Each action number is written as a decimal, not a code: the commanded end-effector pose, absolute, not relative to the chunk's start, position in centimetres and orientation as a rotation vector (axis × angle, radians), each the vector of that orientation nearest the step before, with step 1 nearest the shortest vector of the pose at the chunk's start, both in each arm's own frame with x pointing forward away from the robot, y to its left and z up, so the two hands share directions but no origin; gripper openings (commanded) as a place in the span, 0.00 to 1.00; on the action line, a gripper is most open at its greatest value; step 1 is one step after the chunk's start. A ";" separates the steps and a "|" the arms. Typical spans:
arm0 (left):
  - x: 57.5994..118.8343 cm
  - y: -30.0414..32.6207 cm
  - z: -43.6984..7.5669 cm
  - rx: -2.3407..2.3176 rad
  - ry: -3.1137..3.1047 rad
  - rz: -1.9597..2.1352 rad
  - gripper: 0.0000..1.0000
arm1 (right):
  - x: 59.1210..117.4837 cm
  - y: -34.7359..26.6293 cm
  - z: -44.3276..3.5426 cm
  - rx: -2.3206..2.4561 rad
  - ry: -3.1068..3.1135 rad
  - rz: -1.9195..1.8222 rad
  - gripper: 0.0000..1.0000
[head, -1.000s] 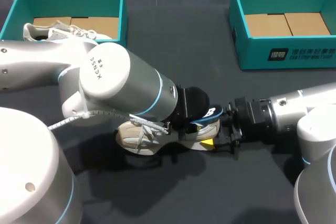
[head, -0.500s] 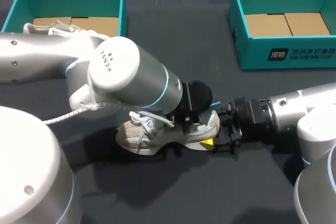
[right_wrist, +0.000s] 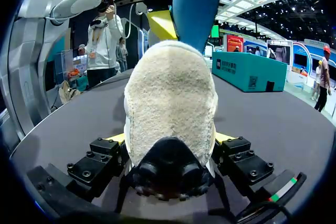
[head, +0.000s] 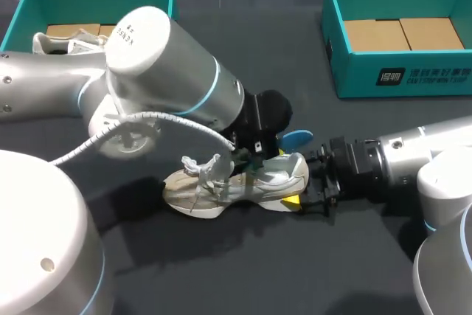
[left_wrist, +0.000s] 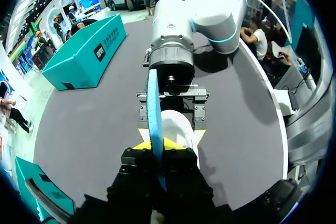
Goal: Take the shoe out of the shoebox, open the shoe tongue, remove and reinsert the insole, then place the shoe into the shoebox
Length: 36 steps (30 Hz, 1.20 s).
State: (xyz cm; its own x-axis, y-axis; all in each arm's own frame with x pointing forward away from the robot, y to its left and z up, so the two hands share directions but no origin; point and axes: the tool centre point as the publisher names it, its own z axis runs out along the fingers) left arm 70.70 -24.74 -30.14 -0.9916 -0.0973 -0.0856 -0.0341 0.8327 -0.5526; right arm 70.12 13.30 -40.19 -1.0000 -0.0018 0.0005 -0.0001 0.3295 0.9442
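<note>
Here, the left gripper (left_wrist: 159, 153) is clamped on a thin blue insole (left_wrist: 154, 103), the flat, flexible sheet seen edge-on between its black fingers and rising ahead of the tips to a rounded end. Just beneath that gripper stands the shoe (head: 243, 182), a pale cream-and-grey trainer resting on its thick off-white sole, with loose white laces (head: 203, 171) splayed over the forefoot. The right gripper (right_wrist: 170, 145) grips the shoe's heel from both sides, its yellow tips pressed against a rounded heel panel of nubby, suede-like beige fabric. The toe points away from this gripper. Both tools work over a matte, dark grey table (head: 258, 271). Well apart from the left gripper, beyond its arm, a rectangular teal shoebox (head: 173, 12) with smooth card walls and a brown cardboard floor holds a second shoe (head: 55, 40), also pale and laced. Well beyond the right gripper sits another teal box (head: 398, 75), its brown floor flaps showing.
</note>
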 end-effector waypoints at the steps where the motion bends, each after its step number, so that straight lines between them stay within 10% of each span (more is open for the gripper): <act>1: 70.9 -24.8 -28.1 -0.065 2.988 -0.927 0.00 | 70.0 13.4 -40.2 0.000 -2.564 -1.815 0.00; 36: 67.2 -27.0 -11.5 -0.208 3.036 -1.596 0.00 | 70.0 13.4 -40.2 0.000 -2.564 -1.815 0.00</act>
